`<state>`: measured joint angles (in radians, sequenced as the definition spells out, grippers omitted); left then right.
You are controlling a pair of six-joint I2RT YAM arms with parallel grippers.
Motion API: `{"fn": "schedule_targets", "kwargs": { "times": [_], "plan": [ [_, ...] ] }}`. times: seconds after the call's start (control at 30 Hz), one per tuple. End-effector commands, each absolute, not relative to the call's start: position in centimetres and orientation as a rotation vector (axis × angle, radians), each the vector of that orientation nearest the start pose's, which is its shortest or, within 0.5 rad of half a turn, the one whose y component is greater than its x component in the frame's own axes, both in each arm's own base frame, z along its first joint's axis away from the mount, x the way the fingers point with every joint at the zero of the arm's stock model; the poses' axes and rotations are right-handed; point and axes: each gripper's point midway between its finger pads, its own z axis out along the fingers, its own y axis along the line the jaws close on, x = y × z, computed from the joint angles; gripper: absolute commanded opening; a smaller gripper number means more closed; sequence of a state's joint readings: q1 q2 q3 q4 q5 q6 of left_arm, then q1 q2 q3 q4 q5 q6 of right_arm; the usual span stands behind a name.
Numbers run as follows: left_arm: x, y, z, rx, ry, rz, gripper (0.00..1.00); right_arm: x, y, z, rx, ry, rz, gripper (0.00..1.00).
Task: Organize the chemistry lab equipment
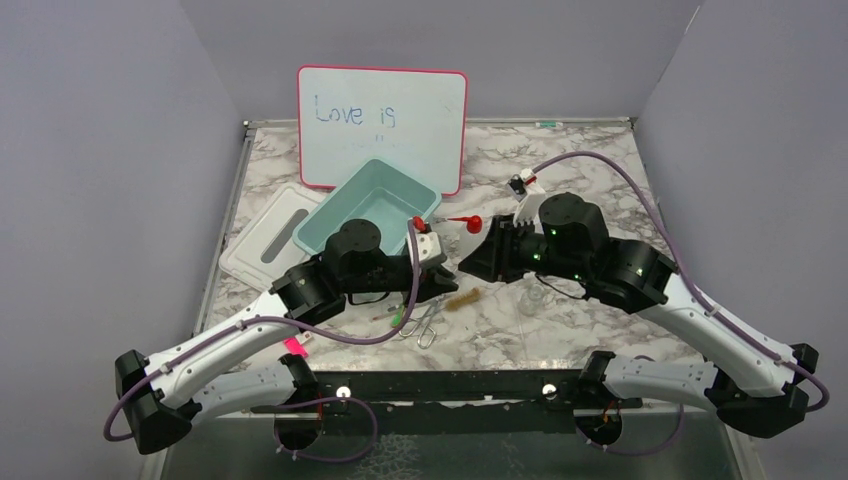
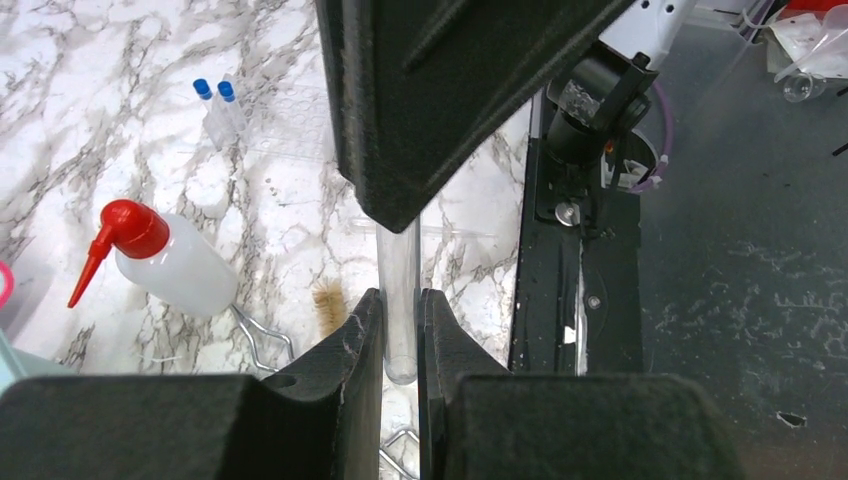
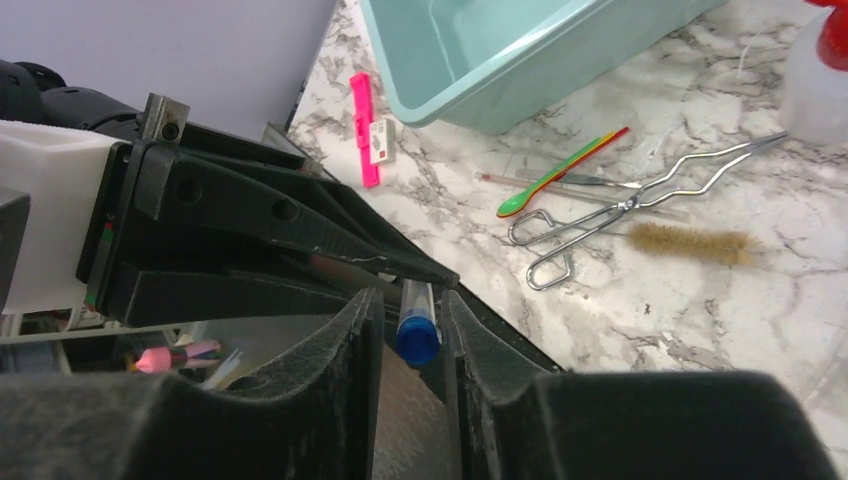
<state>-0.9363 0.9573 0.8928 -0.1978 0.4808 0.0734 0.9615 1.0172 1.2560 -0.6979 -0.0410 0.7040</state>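
Fingers of the left gripper [image 2: 400,305] pinched the blue-capped clear tube [image 2: 400,260] at lower centre of its wrist view. Fingers of the right gripper [image 3: 410,305] stood narrow around the blue cap [image 3: 417,338], contact impossible to tell.

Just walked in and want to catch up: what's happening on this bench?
The left end effector grips a clear tube, and the right end effector brackets its blue cap, as for a handover. The tongs, brush and squeeze bottle lie on the table, outside the teal bin.
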Motion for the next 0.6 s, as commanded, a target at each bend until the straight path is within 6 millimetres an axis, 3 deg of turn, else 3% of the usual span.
{"fn": "schedule_targets", "kwargs": {
  "times": [0.0, 0.2, 0.43, 0.53, 0.57],
  "plan": [
    [13.8, -30.7, 29.2, 1.199, 1.433, -0.979, 0.0, 14.0, 28.7, 32.0, -0.409, 2.178, 1.127, 0.34],
    [13.9, -30.6, 29.0, 1.198, 1.436, -0.97, 0.0, 13.8, 28.9, 31.2, -0.43, 2.195, 1.129, 0.23],
    [13.7, -30.6, 28.7, 1.205, 1.449, -0.984, 0.02, 15.4, 28.3, 31.5, -0.353, 2.158, 1.053, 0.17],
    [14.7, -30.3, 28.7, 1.14, 1.497, -0.941, 0.56, 16.5, 27.7, 31.4, -0.314, 2.146, 0.987, 0.16],
    [15.3, -30.0, 28.7, 1.107, 1.516, -0.915, 0.69, 17.1, 27.4, 31.2, -0.299, 2.144, 0.947, 0.16]
  ]
}}
